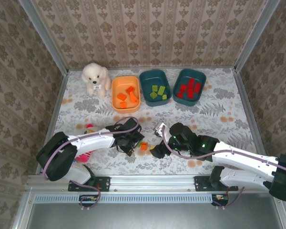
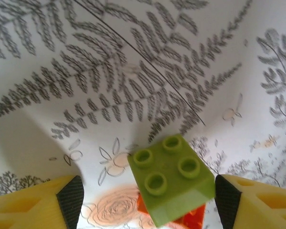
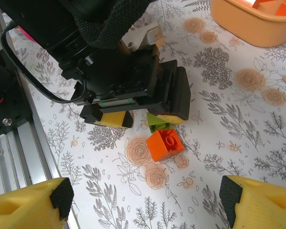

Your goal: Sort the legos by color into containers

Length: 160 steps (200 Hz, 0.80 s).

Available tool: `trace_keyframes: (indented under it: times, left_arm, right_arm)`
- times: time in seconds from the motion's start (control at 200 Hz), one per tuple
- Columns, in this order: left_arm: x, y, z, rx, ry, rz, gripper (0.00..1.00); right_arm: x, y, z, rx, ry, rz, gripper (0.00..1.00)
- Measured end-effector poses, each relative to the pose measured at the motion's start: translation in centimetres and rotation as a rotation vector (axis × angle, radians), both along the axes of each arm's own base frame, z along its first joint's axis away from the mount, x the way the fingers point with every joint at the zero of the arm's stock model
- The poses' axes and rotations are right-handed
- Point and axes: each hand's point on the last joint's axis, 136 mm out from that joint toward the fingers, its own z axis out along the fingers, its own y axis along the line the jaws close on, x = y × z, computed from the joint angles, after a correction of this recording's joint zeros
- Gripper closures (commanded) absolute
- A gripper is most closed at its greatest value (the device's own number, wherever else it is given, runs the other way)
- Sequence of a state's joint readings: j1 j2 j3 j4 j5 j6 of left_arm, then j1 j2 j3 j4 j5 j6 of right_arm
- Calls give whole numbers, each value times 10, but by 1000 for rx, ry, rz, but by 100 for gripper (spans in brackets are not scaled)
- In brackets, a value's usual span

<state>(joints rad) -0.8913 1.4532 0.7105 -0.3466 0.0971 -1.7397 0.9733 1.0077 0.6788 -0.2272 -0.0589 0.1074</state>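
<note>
Green four-stud plastic brick [image 2: 171, 179], touching an orange brick [image 3: 165, 144] near the flowered table's [image 1: 229, 125] near edge, sits between the left gripper's [image 2: 148, 200] parted jaws, apparently lined up for a grab; the right gripper [image 3: 146, 196] hangs wide alongside.

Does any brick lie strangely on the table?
Yes. The small light green plastic brick seems to lean tilted on the small orange plastic brick, between the left gripper's open jaws, not flat on the flowered table.

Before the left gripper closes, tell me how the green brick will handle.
The green brick looks like hard moulded plastic, so probably stiff and light. It tilts against the orange brick, so a push may tip it. Boxy, unlikely to roll.
</note>
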Motion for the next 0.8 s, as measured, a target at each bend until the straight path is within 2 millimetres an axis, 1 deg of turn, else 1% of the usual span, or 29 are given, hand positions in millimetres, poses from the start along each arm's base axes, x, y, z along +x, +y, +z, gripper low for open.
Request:
trace_keyframes:
  times: [0.2, 0.255, 0.34, 0.365, 0.41, 0.455, 0.47, 0.49, 0.61, 0.675, 0.745, 0.8]
  left_arm:
    - [0, 1, -4, 20, 29, 33, 39]
    - [-1, 1, -5, 25, 35, 37, 42]
    - [0, 0, -6, 27, 41, 38, 54]
    - [0, 0, -6, 26, 42, 37, 56]
    - [0, -1, -7, 28, 44, 38, 64]
    - [1, -1, -6, 25, 43, 38, 66]
    - [1, -2, -6, 23, 42, 37, 69]
    - [2, -3, -5, 19, 39, 38, 71]
    - [6, -3, -3, 21, 25, 35, 72]
    - [11, -2, 2, 37, 9, 26, 72]
    - [22, -3, 16, 45, -31, 8, 72]
    - [37, -7, 33, 39, -79, -19, 72]
  right_arm:
    - [-1, -5, 1, 2, 2, -14, 16]
    - [-1, -6, 1, 4, 5, -22, 16]
    - [0, -7, 2, 6, 2, -33, 16]
    - [0, -7, 2, 6, 2, -35, 16]
    - [1, -7, 2, 6, 2, -37, 16]
    - [1, -8, 2, 4, 2, -39, 16]
    - [1, -8, 2, 4, 2, -40, 16]
    - [1, -8, 1, 3, 2, -40, 16]
    - [1, -9, 0, -3, 5, -44, 16]
    - [3, -13, 1, -9, -2, -66, 15]
    - [10, -22, 8, 3, -16, -121, 13]
    - [22, -34, 22, 38, -39, -197, 11]
